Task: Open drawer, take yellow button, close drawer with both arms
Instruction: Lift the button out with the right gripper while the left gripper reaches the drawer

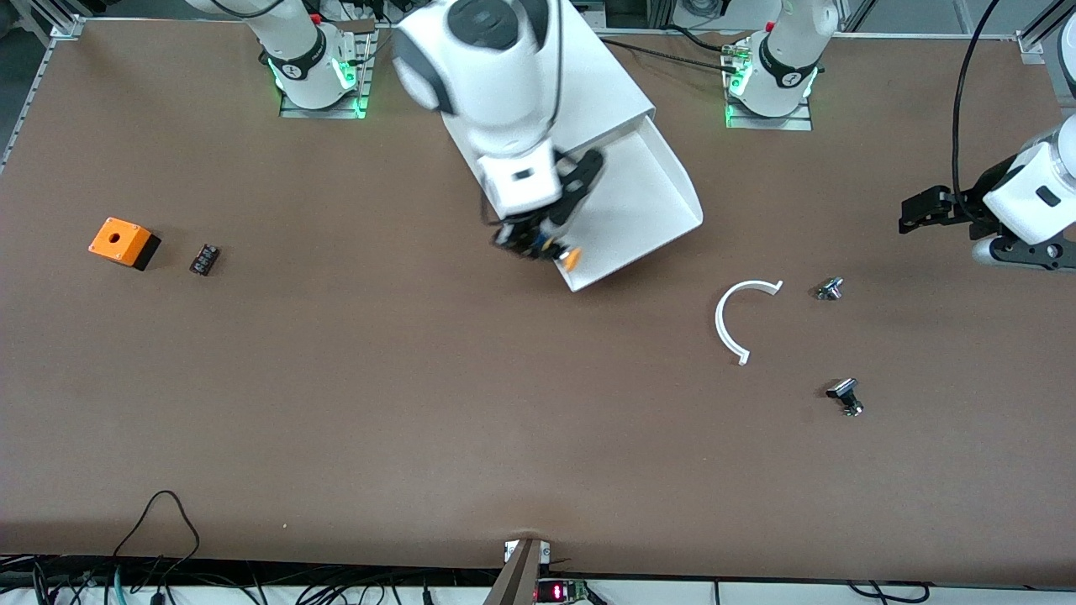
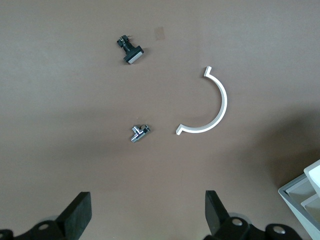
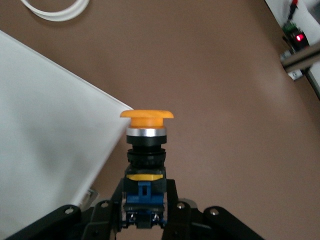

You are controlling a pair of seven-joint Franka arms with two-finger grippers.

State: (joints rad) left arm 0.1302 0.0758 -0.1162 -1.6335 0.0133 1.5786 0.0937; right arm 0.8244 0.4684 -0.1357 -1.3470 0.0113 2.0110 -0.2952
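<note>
Nearest the front camera lay a small black-capped part (image 1: 845,395), with a white curved strip (image 1: 740,319) and a silvery fitting (image 1: 830,289) farther from it, toward the left arm's end of the table. From the white cabinet (image 1: 605,76) the drawer (image 1: 647,210) stood pulled out. Over its front corner hung the right gripper (image 1: 538,242), pinching the button (image 1: 567,256). An orange cube (image 1: 123,241) and a black block (image 1: 204,259) sat toward the right arm's end. The left gripper (image 1: 925,210) waited over bare table.

In the left wrist view, the left gripper's fingers (image 2: 77,215) were spread wide, holding nothing, above the strip (image 2: 210,107) and fitting (image 2: 138,132).

In the right wrist view, the right gripper (image 3: 145,205) was clamped on the button's (image 3: 146,145) blue-and-black body, orange cap pointing away. To do this well, I judged, it should carry the button clear of the drawer's rim (image 3: 75,95) before anything pushes the drawer shut.
</note>
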